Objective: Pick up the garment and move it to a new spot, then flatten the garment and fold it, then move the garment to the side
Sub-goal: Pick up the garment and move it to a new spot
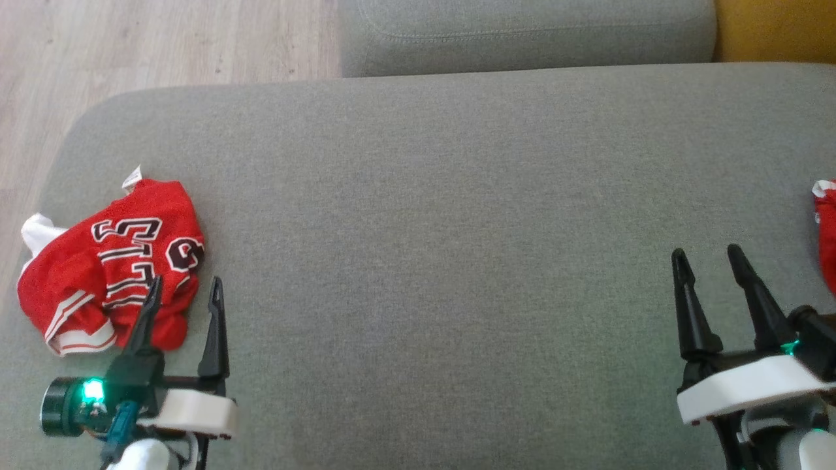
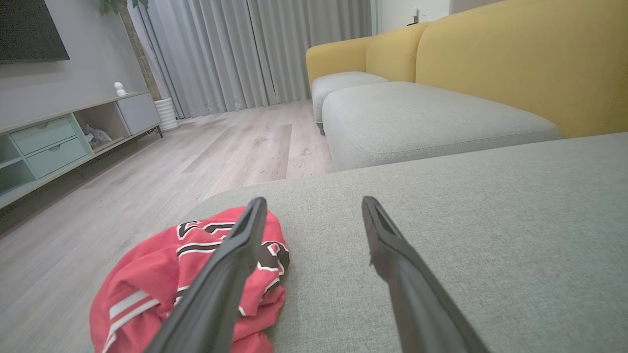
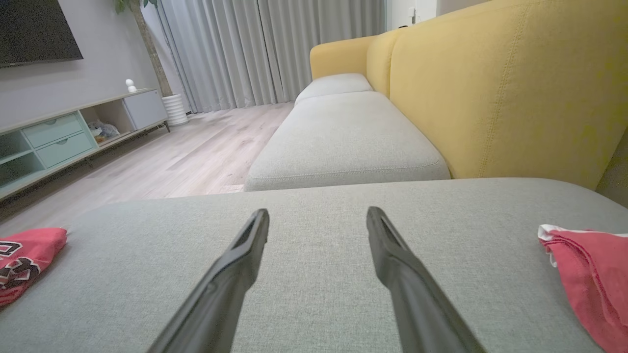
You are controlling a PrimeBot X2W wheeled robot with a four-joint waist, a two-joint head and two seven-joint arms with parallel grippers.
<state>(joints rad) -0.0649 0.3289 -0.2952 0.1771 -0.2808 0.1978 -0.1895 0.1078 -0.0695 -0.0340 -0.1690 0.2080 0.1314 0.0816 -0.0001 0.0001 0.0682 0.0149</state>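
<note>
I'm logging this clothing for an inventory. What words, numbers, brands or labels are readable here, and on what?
Nothing reads well enough to quote.
red jersey, crumpled: large black characters edged in white, broken up by folds; no whole word or number can be read.
white tag at the jersey's edge: too small to read.
second red garment at the right: no lettering shows on the visible part.
</note>
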